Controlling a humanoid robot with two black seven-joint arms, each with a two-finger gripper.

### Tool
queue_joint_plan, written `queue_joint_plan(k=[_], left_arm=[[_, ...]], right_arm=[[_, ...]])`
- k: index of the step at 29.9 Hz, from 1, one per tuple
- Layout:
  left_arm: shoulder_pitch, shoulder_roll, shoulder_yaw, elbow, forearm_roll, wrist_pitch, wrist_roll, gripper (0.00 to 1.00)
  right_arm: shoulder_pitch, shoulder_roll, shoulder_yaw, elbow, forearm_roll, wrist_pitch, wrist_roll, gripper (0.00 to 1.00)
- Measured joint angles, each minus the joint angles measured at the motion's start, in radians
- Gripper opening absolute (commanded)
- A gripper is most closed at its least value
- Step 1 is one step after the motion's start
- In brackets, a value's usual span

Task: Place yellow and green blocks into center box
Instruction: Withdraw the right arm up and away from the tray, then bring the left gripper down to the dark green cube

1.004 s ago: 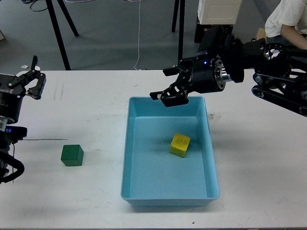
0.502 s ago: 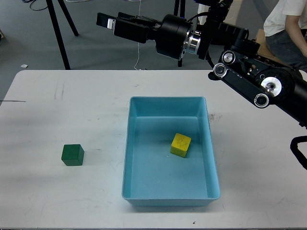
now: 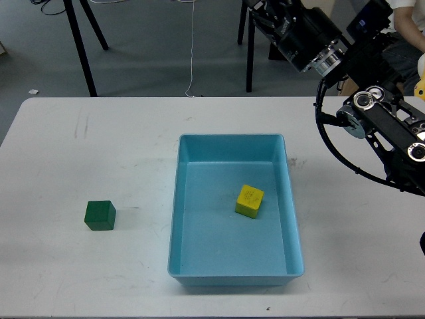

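Right claw: out of frame. The right arm (image 3: 372, 113) enters from the right edge and rises toward the top; its wrist section (image 3: 302, 30) runs off the top edge of the head view, so the fingertips are not visible and I cannot tell whether they stand apart or together. A black cable (image 3: 332, 143) loops down from the wrist, beside the arm's silver-ringed joints.

Left claw: not in the head view at all; no part of the left arm shows.

Below the right arm, center of the white surface (image 3: 86, 146): light blue box (image 3: 292, 219), rectangular, open-topped, long axis running away from the camera.

Yellow block (image 3: 249, 201): inside the box, resting on its floor, right of the box's middle, slightly rotated relative to the walls. It is close to the right wall but not touching it.

Green block (image 3: 99, 215): on the surface, outside the box, well to the left of the box's left wall, level with the yellow block in depth. Sits flat, nothing touching it.

Beyond the surface's far edge: grey floor, dark stand legs (image 3: 83, 43) at upper left, a thin cable (image 3: 192, 46) hanging down.
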Motion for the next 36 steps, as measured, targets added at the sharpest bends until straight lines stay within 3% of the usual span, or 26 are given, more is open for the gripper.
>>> queue_joint_plan(k=[5, 12, 23, 36], left_arm=[[-0.013, 0.004, -0.003, -0.001, 0.144, -0.012, 0.0, 1.0], [-0.03, 0.06, 0.002, -0.04, 0.248, -0.012, 0.0, 1.0], [-0.031, 0.068, 0.015, -0.171, 0.706, -0.012, 0.0, 1.0], [-0.122, 0.225, 0.473, -0.357, 1.11, -0.012, -0.001, 0.9]], right_arm=[[-0.178, -0.072, 0.144, 0.136, 0.016, -0.001, -0.002, 0.99], [-0.446, -0.07, 0.315, 0.269, 0.018, -0.019, -0.002, 0.99], [-0.704, -0.061, 0.448, 0.332, 0.018, -0.035, 0.002, 0.99], [-0.963, -0.063, 0.494, 0.392, 0.018, -0.035, 0.008, 0.99]])
